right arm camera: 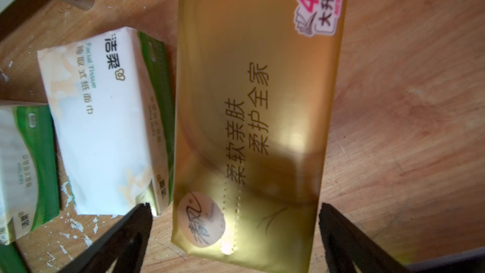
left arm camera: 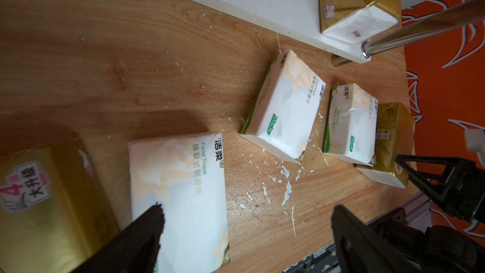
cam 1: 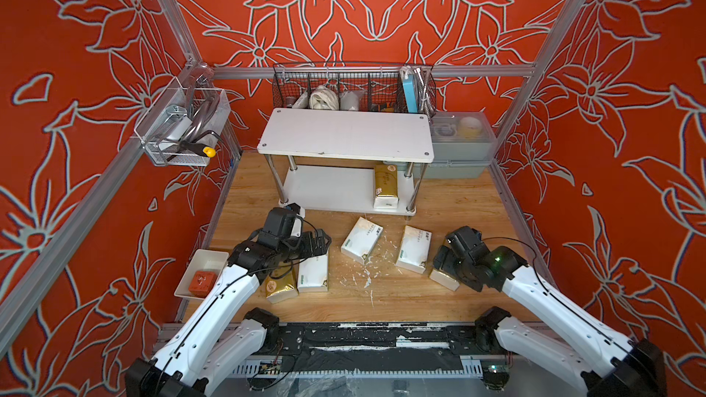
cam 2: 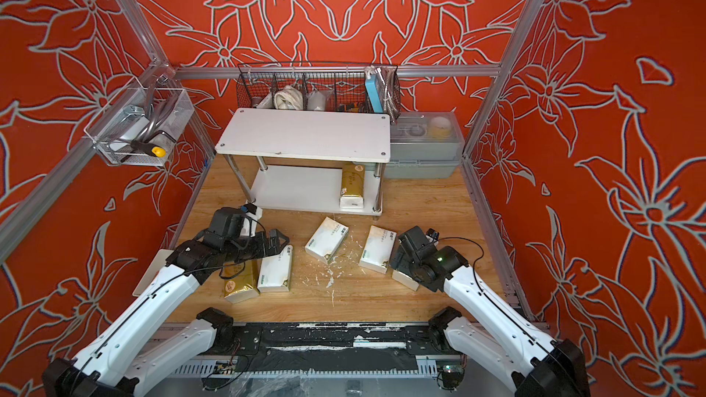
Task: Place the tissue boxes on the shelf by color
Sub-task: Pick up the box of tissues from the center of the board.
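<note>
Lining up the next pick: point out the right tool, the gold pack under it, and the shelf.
Right tool (right arm camera: 235, 206): right wrist view, midway between its fingertips.
Gold pack (right arm camera: 252, 101): right wrist view, middle of printed face.
Shelf (cam 1: 344, 133): a top view, bare top board.

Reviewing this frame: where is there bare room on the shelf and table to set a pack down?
Top board: entirely bare. Lower board: bare left of the gold pack at its right end. Bare table in front of the grey bin. Crowded: the near strip, five packs side by side.
</note>
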### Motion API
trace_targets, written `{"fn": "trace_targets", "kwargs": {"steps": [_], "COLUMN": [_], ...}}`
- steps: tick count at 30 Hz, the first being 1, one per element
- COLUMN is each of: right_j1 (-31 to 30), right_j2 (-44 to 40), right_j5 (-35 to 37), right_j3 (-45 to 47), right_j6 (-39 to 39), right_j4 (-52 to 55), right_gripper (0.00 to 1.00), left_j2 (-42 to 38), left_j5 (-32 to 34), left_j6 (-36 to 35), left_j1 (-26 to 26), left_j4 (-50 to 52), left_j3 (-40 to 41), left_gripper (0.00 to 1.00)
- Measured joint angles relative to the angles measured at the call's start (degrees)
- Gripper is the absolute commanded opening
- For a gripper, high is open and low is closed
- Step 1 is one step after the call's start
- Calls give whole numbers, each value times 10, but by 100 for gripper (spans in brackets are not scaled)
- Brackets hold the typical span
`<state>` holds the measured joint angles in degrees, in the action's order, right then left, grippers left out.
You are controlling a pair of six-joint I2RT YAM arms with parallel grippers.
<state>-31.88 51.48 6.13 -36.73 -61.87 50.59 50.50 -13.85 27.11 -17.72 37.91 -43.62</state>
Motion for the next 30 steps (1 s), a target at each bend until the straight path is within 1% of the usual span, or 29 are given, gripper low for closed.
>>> {"fn": "trace_targets", "kwargs": {"steps": [7,13,21,26,30], "right_j1": [0,0,0,0,0], "right_j2": [14,23,33,12,-12], "right_j5": [1,3,2,2,2], "right_j3": [5,40,61,61,56], "right_j6": [0,-1,2,10,13], "right_j4": [-1,-12,-22,-17,4], "right_gripper": [99,99,89,78,73], "left_j2": [0,0,0,0,0], "left_j5": [0,0,0,0,1], "left_j6": [0,0,0,0,0], "left_j1": [0,0,0,0,0], "left_j4": [0,0,0,0,0], "left_j3": [2,2,2,2,2], "left_gripper": [98,98,98,98,98]}}
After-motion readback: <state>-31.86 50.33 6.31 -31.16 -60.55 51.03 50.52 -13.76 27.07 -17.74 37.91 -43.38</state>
